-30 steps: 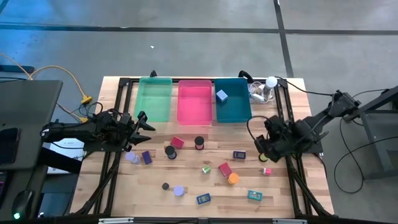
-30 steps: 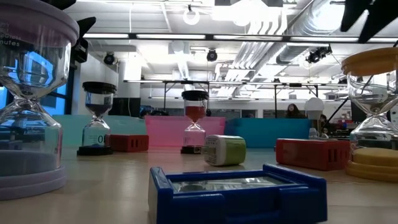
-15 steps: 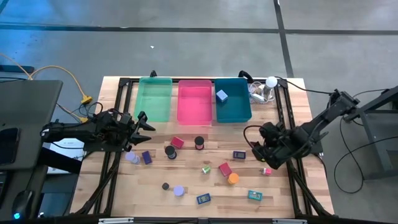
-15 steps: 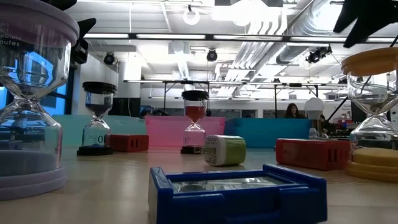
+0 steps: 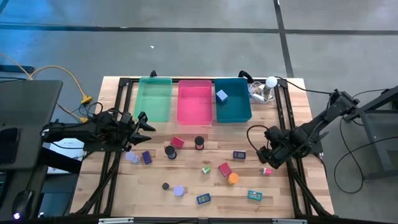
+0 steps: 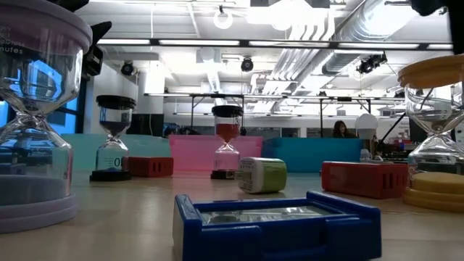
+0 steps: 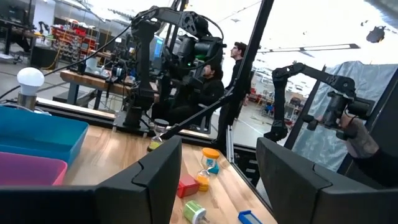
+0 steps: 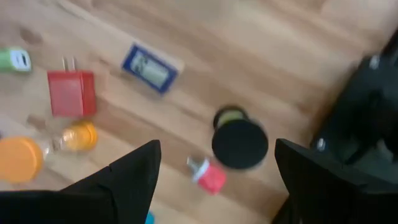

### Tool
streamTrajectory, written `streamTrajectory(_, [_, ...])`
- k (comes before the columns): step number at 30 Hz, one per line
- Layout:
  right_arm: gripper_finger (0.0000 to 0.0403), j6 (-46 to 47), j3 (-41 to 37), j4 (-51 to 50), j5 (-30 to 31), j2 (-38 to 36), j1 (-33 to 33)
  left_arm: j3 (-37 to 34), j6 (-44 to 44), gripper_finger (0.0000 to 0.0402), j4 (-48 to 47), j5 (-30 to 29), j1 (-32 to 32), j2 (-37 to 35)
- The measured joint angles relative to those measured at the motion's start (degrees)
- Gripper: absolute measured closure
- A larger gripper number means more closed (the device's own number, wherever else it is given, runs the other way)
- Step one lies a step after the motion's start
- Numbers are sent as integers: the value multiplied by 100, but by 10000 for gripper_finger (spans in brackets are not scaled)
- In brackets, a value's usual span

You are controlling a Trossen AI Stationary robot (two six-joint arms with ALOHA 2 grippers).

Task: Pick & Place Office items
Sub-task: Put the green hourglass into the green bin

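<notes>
We find the right hand [image 5: 268,155] at the 3 o'clock side of the counter [image 5: 186,202], its fingers spread apart and grasping nothing. In its wrist view the two dark fingers [image 8: 134,177] frame a small pink piece [image 8: 209,177] and a black-topped round timer [image 8: 240,142] lying on the wood beneath. In the high view the pink piece [image 5: 267,171] sits just at 6 o'clock of that hand.

We find the left hand [image 5: 142,124] at the 9 o'clock side, fingers parted and empty, with a lavender disc [image 5: 131,157] and a purple block [image 5: 147,157] near it toward 6 o'clock.

The remaining office items lie scattered over the middle of the counter: a red block [image 5: 224,169] touching or just beside an orange disc [image 5: 233,178], a green block [image 5: 206,168], two black-topped timers [image 5: 170,151] and [image 5: 199,142], a dark blue block [image 5: 239,154], and a blue framed piece [image 5: 203,199] near the 6 o'clock edge.

At 12 o'clock stand three bins side by side: green bin [image 5: 153,84], pink bin [image 5: 194,84], and teal bin [image 5: 232,118]. One blue block [image 5: 221,95] rests inside the teal bin.
</notes>
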Motion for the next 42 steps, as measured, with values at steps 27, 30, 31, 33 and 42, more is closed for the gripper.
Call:
streamTrajectory(27, [122, 2008, 7, -549, 164, 1595, 924, 0, -130, 199, -44, 9, -1, 0])
streamTrajectory(30, [130, 2052, 7, -504, 293, 1682, 924, 0, -144, 199, -44, 24, -1, -1])
streamTrajectory(31, [132, 2068, 7, -462, 338, 1698, 924, 0, -155, 199, -46, 24, -1, 1])
streamTrajectory(33, [135, 2093, 7, -390, 303, 1747, 922, 0, -173, 199, -46, 28, -3, 0])
streamTrajectory(42, [137, 2091, 7, -372, 184, 1982, 908, 0, -173, 199, -46, 37, -89, -1])
